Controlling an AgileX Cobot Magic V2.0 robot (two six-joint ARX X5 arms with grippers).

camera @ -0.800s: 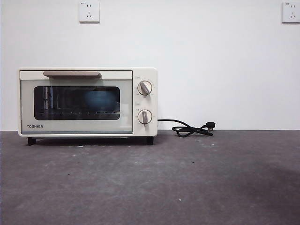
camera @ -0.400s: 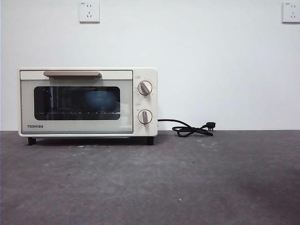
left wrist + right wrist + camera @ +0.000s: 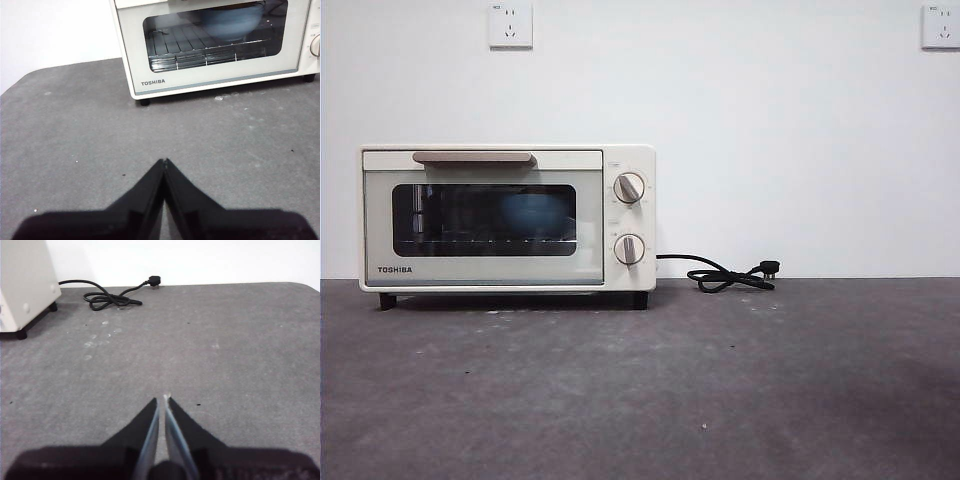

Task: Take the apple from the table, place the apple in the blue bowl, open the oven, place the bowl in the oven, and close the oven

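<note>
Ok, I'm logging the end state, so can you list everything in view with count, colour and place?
oven: one, cream-white, door shut, far left of the table
blue bowl: one, blue, on the rack inside the oven
apple: not visible
cord: one, black, coiled right of the oven, unplugged
wall sockets: two, white, high on the wall
table: one, dark grey
left gripper: black, shut, facing the oven
right gripper: black, shut, above bare table

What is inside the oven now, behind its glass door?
Through the shut door of the oven, the blue bowl stands on the wire rack. What the bowl holds cannot be seen; its wall and the dark glass hide it.
</note>
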